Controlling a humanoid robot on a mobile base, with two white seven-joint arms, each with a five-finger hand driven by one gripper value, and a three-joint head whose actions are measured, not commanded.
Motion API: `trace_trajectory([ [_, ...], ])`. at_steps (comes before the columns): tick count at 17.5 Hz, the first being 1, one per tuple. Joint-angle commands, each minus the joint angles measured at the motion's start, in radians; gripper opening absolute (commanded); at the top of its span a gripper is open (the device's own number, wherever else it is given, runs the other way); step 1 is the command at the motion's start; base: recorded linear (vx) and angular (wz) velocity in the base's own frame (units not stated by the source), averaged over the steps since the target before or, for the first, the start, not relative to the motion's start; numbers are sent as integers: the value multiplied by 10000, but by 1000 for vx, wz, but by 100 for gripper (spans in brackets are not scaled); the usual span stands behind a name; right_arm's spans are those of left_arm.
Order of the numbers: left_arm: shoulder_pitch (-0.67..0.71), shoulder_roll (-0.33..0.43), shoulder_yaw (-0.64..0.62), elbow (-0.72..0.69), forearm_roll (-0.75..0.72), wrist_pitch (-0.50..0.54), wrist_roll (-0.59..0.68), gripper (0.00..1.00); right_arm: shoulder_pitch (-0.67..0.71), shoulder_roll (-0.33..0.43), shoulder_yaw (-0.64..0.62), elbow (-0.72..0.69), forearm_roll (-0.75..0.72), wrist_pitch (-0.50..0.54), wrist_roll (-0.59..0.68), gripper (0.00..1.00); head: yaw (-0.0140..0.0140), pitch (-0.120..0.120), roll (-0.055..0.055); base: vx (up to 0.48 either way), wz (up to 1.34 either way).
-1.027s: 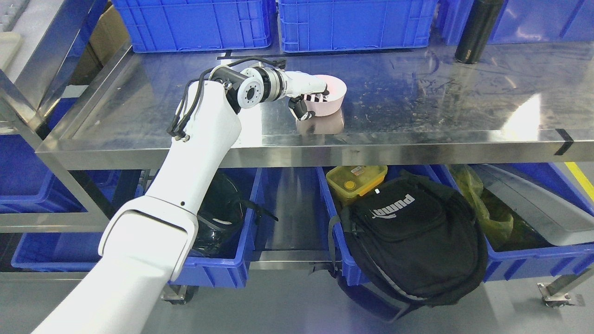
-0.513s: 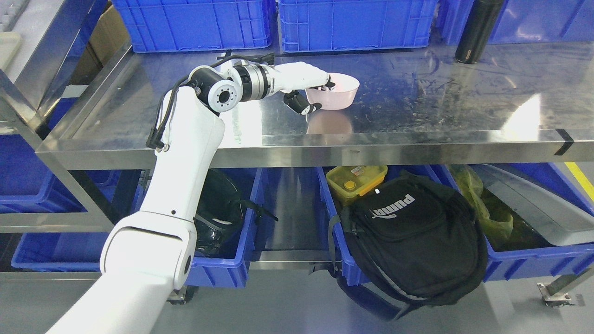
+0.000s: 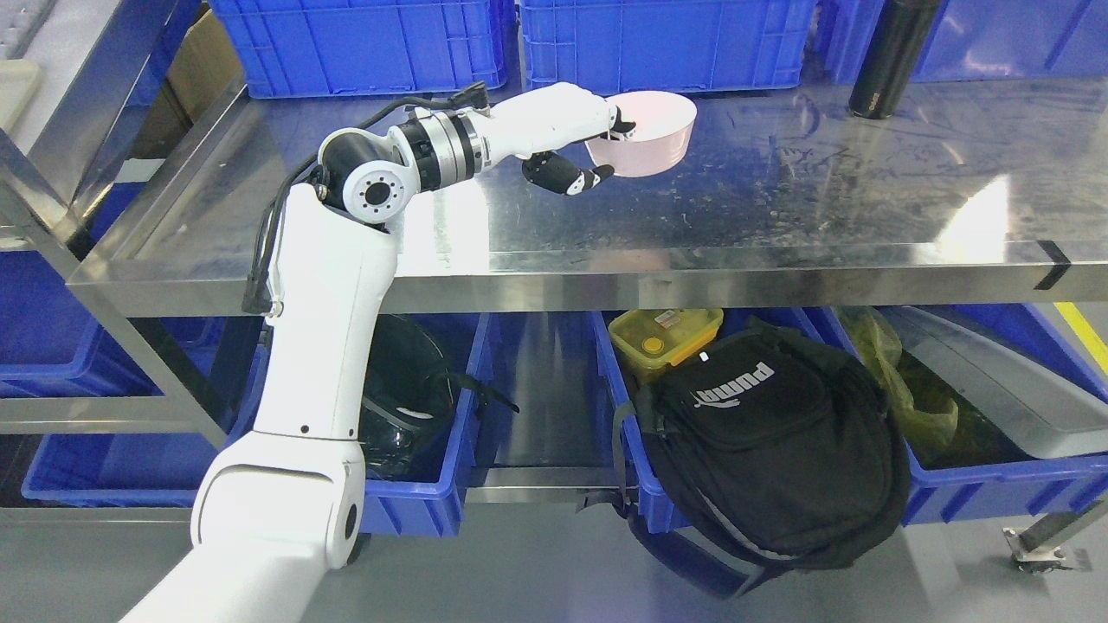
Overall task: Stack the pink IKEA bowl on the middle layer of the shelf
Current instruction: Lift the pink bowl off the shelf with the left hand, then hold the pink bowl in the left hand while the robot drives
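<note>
One pink bowl (image 3: 645, 131) hangs tilted in our left hand (image 3: 578, 143), fingers pinching its near rim, above the shelf (image 3: 779, 208).

The near-left rim of the pink plastic bowl (image 3: 645, 138) is covered by the left hand (image 3: 582, 138). The black cylindrical bottle (image 3: 888, 59) and blue plastic crates (image 3: 658, 43) are cut by the top edge. The yellow lidded box (image 3: 662, 340) is partly hidden behind the black backpack (image 3: 770, 450).
</note>
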Motion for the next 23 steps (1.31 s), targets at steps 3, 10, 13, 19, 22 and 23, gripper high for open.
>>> trace_trajectory([
  [3, 531, 156, 777, -1912, 436, -827, 40, 1, 215, -175, 0, -175, 0, -6, -7, 100, 0, 0, 0, 4, 16],
  [10, 962, 156, 762, -2449, 436, -904, 86, 2, 215, -175, 0, -175, 0, -6, -7, 100, 0, 0, 0, -17, 342],
  [13, 961, 156, 762, -2572, 436, -904, 40, 2, 215, -175, 0, -175, 0, -6, -7, 100, 0, 0, 0, -88, 685],
  [19, 1758, 156, 593, -2803, 666, -1211, -6, 2, 215, -175, 0, -175, 0, -6, -7, 100, 0, 1, 0, -86, 1138],
  [22, 2003, 156, -18, -2803, 987, -1211, 25, 2, 215, -175, 0, -175, 0, -6, -7, 100, 0, 3, 0, -9, 1371],
  [23, 2233, 156, -248, -2818, 1019, -1211, 85, 2, 215, -175, 0, -175, 0, -6, -7, 100, 0, 3, 0, -9, 1252],
])
